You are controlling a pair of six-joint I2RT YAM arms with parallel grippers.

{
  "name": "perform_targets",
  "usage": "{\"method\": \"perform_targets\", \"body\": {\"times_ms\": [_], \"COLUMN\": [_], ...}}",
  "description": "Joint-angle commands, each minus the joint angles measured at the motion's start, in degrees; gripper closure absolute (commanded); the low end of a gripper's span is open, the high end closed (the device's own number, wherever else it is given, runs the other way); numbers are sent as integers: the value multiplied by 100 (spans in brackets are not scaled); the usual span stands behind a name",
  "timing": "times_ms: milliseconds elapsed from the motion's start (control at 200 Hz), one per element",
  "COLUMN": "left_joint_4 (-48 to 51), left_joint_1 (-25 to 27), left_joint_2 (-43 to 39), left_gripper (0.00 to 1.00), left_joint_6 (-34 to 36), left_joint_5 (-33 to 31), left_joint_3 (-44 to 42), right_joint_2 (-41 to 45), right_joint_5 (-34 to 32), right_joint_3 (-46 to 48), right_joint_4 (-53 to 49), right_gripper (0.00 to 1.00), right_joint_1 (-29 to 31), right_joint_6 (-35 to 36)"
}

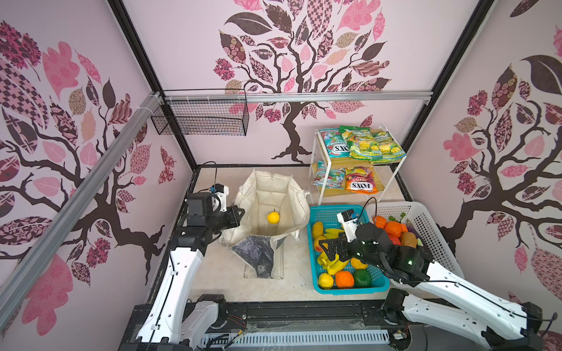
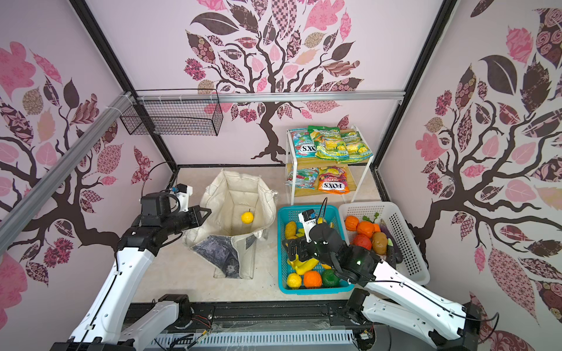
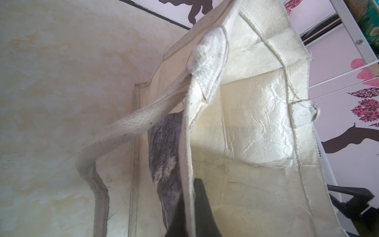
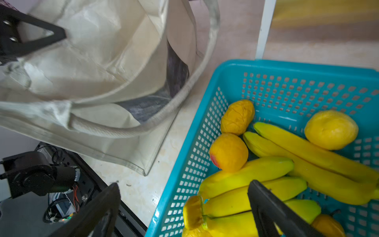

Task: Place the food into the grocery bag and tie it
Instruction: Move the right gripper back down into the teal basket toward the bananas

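standing open near the middle of the table [image 1: 298,273], the grocery bag [image 1: 267,191] is seen in both top views, with its near wall folded down so that the dark print is shown. a single yellow fruit [image 1: 273,217] is seen lying on its floor. the bag's left rim is pinched between the closed jaws of the left gripper [image 1: 241,211]. just to the right of the bag, a teal basket [image 1: 349,290] is filled with bananas [image 4: 266,170] and round fruits. the right gripper [image 4: 183,183] is held over the basket edge nearest the bag, jaws spread wide and nothing gripped. a white basket [image 1: 431,231] of produce is set further right. snack packets [image 1: 362,146] are stacked on a white rack [image 1: 310,179] behind.
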State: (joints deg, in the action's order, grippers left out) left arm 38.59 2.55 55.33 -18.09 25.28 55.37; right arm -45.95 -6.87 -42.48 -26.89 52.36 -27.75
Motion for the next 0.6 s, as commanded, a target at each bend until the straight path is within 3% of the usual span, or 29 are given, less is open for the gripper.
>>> {"method": "perform_targets", "body": {"times_ms": [0,135,400,595], "left_joint_4": [-189,-169,-163,-142], "left_joint_1": [26,26,39,44], "left_joint_2": [20,49,75,110], "left_gripper": [100,100,100,100], "left_joint_6": [-19,-21,-10,-11], "left_joint_5": [55,56,8,29], "left_joint_3": [-159,-158,-157,-146], "right_joint_2": [256,144,-540,-40], "right_joint_5": [175,-34,-1,-183], "right_joint_3": [476,1072,1362,1295], "right_joint_4": [41,265,779,554], "right_gripper": [1,16,18,16], "right_joint_1": [-19,-21,-14,-9], "right_joint_6": [-373,-538,-343,-468]}}
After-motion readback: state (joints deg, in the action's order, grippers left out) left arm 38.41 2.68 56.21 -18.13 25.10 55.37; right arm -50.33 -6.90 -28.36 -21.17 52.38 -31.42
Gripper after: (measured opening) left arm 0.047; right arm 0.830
